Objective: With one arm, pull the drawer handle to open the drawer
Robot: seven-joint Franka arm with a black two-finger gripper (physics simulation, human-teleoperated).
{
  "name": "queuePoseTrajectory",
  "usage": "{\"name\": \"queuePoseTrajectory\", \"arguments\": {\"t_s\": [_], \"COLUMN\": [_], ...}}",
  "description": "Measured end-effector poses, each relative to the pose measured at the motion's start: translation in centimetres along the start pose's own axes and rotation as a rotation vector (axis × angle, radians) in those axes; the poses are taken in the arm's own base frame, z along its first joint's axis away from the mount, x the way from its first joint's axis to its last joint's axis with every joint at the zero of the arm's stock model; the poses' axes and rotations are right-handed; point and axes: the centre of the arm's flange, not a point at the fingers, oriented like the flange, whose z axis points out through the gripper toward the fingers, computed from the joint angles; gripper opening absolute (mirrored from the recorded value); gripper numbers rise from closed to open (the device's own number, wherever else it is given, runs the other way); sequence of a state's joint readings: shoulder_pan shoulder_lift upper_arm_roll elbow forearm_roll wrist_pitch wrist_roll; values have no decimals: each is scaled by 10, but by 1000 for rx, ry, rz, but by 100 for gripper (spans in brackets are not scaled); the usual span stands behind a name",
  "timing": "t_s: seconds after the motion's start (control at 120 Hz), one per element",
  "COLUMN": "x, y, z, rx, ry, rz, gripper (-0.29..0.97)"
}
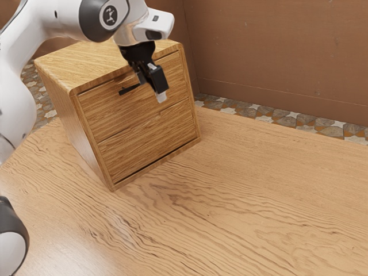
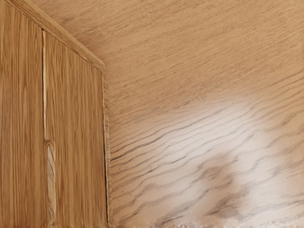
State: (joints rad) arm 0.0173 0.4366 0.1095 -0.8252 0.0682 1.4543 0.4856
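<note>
- The white robot arm (image 1: 34, 29) came in from the exterior view's upper left and reached over a wooden cabinet (image 1: 86, 60).
- The cabinet stood on the counter (image 1: 241, 195), toward the exterior view's left, turned at an angle. Its front held two drawers, one above the other.
- The upper drawer (image 1: 115, 112) looked flush with the cabinet front, as did the lower drawer (image 1: 149, 144).
- A thin black handle (image 1: 127, 89) stuck out from the upper drawer, near its top edge.
- The black hand (image 1: 158, 86) hung in front of the upper drawer, at the handle's end nearer the exterior view's right and tilted downward. Whether it was spread, pressed together, or pinching the handle could not be told.
- In the wrist view, the cabinet's grained front (image 2: 71, 142) showed a thin seam, with the counter (image 2: 199, 118) beside it.
- Further to the exterior view's right, beyond the counter, lay a strip of tiled floor (image 1: 287, 118) below a brown wall (image 1: 276, 46).
</note>
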Motion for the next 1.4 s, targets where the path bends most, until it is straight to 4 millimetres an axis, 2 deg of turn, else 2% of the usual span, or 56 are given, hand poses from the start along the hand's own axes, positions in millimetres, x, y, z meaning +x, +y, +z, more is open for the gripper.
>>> {"name": "queuePoseTrajectory", "arguments": {"t_s": [0.275, 0.533, 0.683, 0.967, 1.217, 1.4], "x": [-3, -7, -6, -7, -7, -9], "y": [4, -10, -11, -23, -27, -35], "z": [4, 3, -9, -1, 3, 9], "rx": [6, 78, 104, 160, 189, 193], "ry": [-67, -80, -52, -82, -101, -113], "rz": [18, 8, 10, -2, -7, -16], "gripper": [68, 68, 68, 68, 53, 48]}}
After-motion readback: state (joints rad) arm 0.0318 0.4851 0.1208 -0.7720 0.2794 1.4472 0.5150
